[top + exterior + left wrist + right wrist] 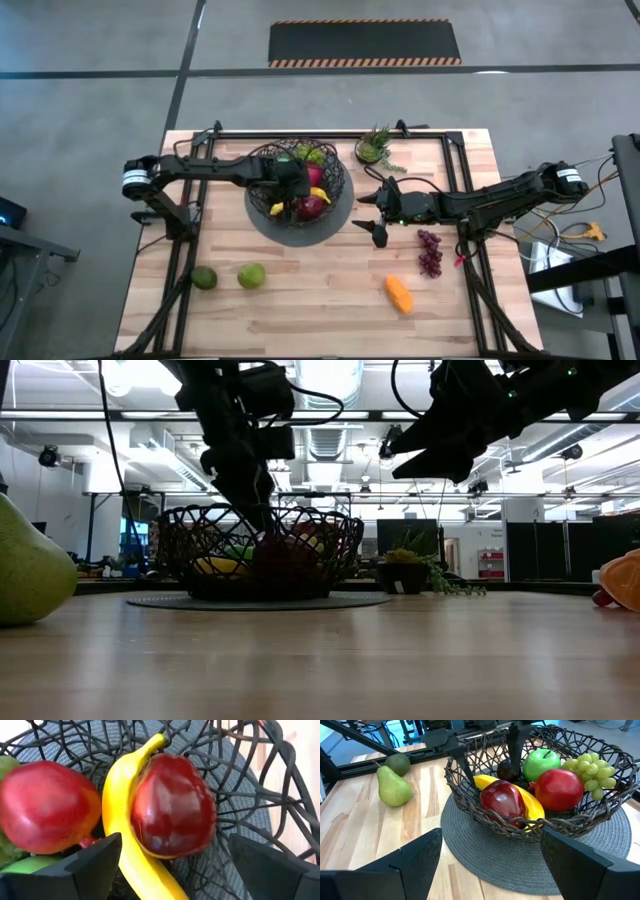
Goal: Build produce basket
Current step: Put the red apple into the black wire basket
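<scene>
Left gripper (297,196) hanging inside the round black open wire-mesh basket (340,180), fingers (92,865) spread wide and pinching nothing, dark red apple (172,807) sitting free between them against the long yellow banana (120,820). Right gripper (372,212) hovering just beside the basket's rim over the light wooden tabletop (320,300), fingers (410,865) spread as well, empty. Basket standing on a grey round woven mat (485,865) toward the far middle of the tabletop, already holding the dark red apple, the banana, a brighter red apple (559,789), a shiny green apple (541,764), a bunch of pale green grapes (592,770) and a small dark fruit (507,770), too shadowed to name. Still lying outside: green pear (394,786) and darker green lime (397,763) on the near left, bunch of purple grapes (430,252) and an orange piece (399,294) on the near right, closest to the right arm. Small potted green plant (375,148) standing at the far edge, not produce. Judging the toy fruit as light, hard and glossy, likely rolling or slipping under a skewed pinch; best taken across the widest part, fingers square to it. Grapes looking lumpy and probably floppy, so gripping mid-bunch. Pear better taken at the fat lower body than the narrow neck. Basket wire looking stiff, fingers liable to snag in the mesh.
</scene>
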{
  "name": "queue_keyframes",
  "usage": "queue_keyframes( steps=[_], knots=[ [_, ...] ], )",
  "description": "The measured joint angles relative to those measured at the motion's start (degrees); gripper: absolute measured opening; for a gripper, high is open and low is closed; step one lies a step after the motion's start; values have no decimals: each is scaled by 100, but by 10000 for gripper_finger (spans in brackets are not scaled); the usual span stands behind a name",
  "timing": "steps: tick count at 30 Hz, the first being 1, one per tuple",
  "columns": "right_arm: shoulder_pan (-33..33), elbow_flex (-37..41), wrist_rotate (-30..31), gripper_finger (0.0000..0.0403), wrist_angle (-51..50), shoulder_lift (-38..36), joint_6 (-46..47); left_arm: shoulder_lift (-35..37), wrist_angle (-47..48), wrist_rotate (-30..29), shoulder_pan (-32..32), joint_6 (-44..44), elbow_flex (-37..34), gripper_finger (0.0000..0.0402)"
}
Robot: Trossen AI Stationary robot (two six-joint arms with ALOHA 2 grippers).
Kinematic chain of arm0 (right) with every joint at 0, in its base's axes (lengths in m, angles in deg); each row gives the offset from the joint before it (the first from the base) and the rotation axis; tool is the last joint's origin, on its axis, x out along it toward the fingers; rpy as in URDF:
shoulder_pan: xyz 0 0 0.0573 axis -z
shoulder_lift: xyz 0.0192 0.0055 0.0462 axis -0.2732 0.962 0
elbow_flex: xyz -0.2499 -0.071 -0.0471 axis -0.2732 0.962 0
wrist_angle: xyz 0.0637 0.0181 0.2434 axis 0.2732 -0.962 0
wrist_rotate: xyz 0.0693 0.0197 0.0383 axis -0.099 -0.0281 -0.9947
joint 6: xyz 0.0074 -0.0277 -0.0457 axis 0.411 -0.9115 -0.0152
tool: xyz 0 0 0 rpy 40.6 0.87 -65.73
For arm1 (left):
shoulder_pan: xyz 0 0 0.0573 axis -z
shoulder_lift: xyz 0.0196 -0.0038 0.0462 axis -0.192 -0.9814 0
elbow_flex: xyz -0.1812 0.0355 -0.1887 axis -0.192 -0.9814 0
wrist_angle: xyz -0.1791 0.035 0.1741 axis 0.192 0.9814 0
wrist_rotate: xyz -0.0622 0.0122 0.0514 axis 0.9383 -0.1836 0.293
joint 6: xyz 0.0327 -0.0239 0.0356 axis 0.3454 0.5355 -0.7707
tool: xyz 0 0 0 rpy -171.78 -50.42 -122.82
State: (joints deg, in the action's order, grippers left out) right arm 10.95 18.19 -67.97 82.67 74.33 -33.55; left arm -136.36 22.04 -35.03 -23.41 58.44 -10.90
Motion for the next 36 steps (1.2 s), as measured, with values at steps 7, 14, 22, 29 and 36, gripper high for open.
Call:
queue_keyframes(
  steps=[7,14,22,29,36],
  knots=[
    [0,0,0,318,1,0,12,0,-211,4,-4,0,-20,348],
    [0,0,0,322,0,0,12,0,-438,31,-2,4,-264,348],
    [0,0,2,318,1,0,14,0,-772,35,-2,116,-470,348],
    [0,0,2,322,1,0,54,0,-969,35,0,131,-503,347],
    [0,0,2,318,2,0,59,0,-1203,33,0,159,-743,347]
  ],
)
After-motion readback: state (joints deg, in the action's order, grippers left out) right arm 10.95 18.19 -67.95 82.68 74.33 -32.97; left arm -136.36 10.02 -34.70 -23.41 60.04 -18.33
